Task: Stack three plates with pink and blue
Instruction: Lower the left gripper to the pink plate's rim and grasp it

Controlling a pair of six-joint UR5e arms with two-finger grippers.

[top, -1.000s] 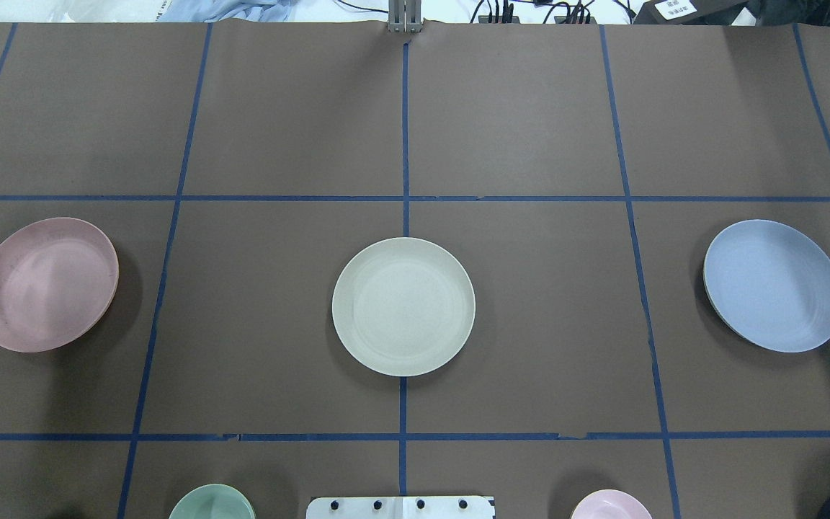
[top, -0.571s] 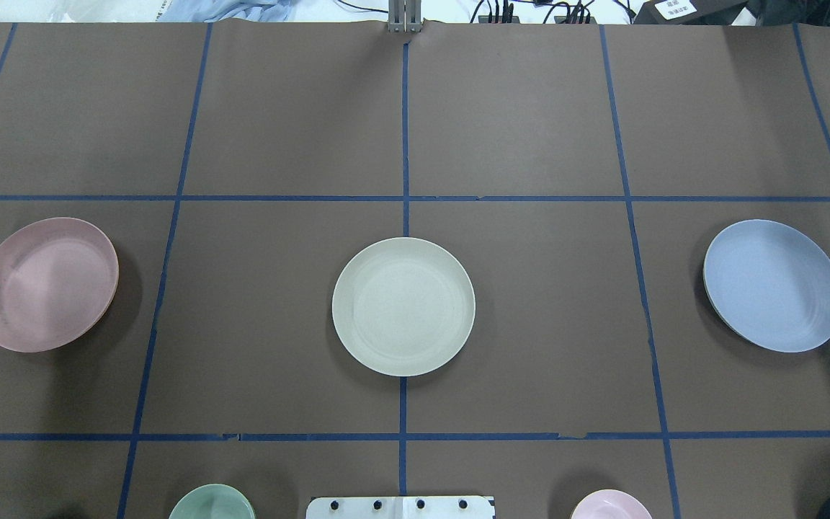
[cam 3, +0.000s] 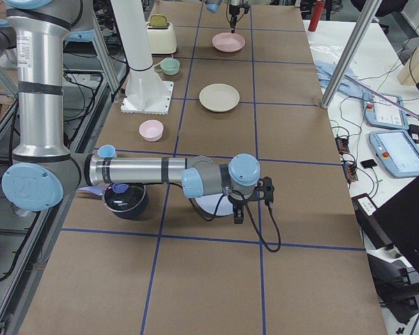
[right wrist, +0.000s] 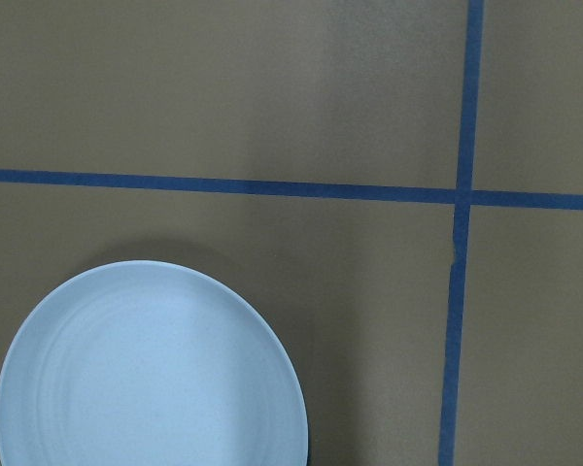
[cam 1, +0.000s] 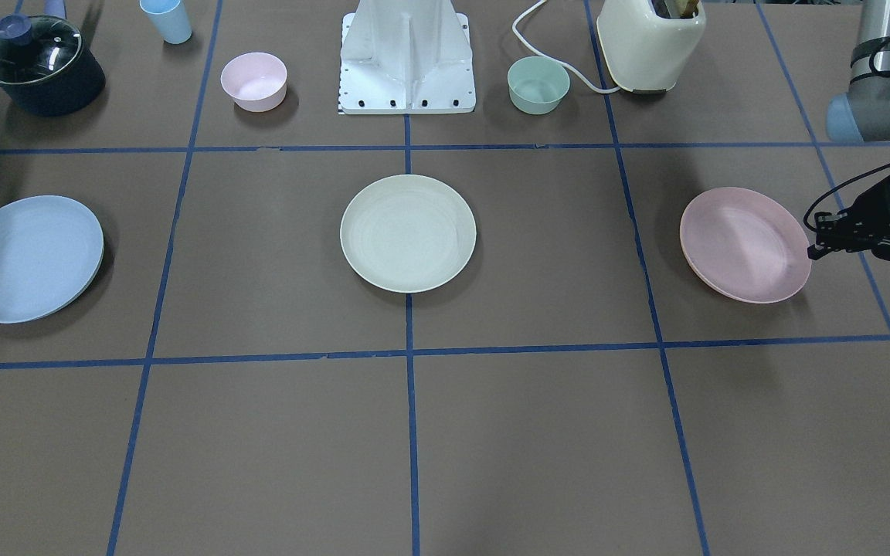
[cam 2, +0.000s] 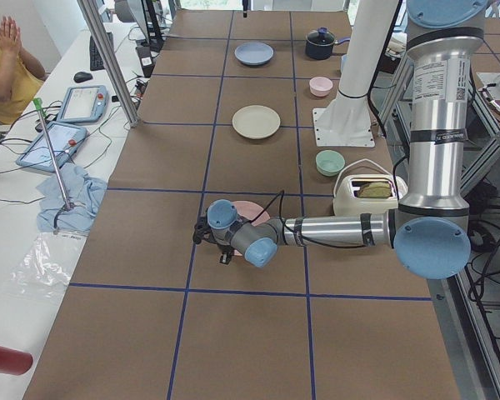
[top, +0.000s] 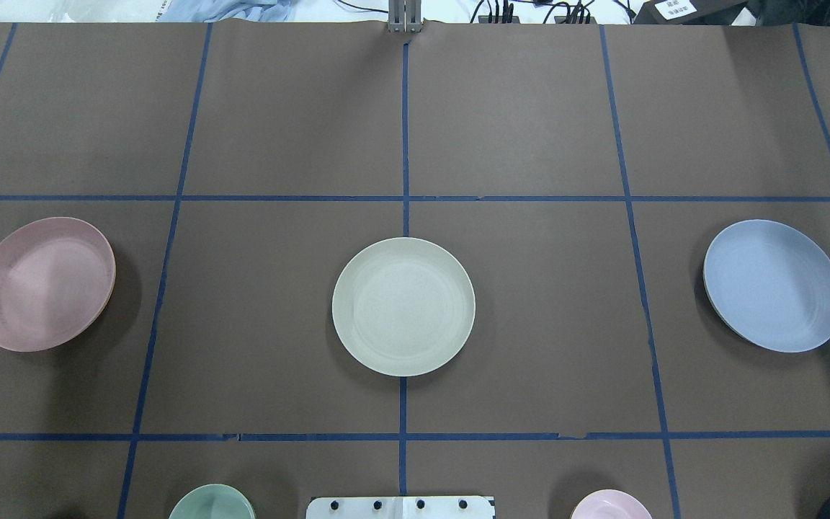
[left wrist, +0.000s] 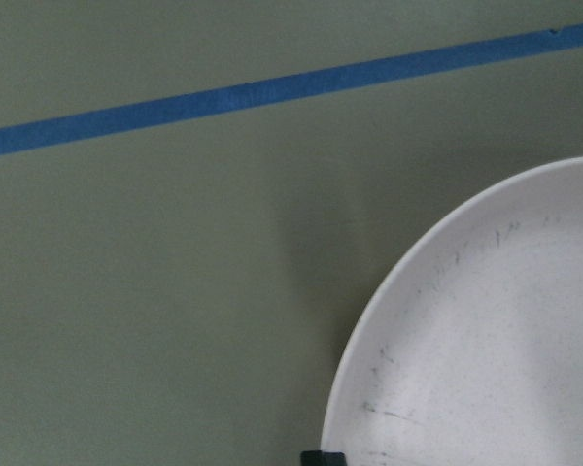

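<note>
The pink plate [top: 44,285] lies at the table's left, the cream-white plate [top: 403,307] in the middle, and the blue plate [top: 774,285] at the right. My left gripper [cam 1: 814,250] is at the pink plate's [cam 1: 742,243] outer rim and looks shut on it. In the left wrist view one black fingertip [left wrist: 323,456] sits on that rim [left wrist: 369,379]. My right gripper [cam 3: 239,209] shows only in the exterior right view, beside the blue plate [cam 3: 211,204]; it is open. The right wrist view shows the blue plate [right wrist: 151,374] below.
Along the robot's side stand a lidded dark pot [cam 1: 39,66], a small blue cup [cam 1: 166,19], a pink bowl [cam 1: 253,81], the white robot base [cam 1: 408,58], a green bowl [cam 1: 538,85] and a cream toaster [cam 1: 650,42]. Blue tape lines grid the brown table.
The left gripper has barely moved, and the pink plate has shifted slightly toward the table's left edge. The other plates have not moved.
</note>
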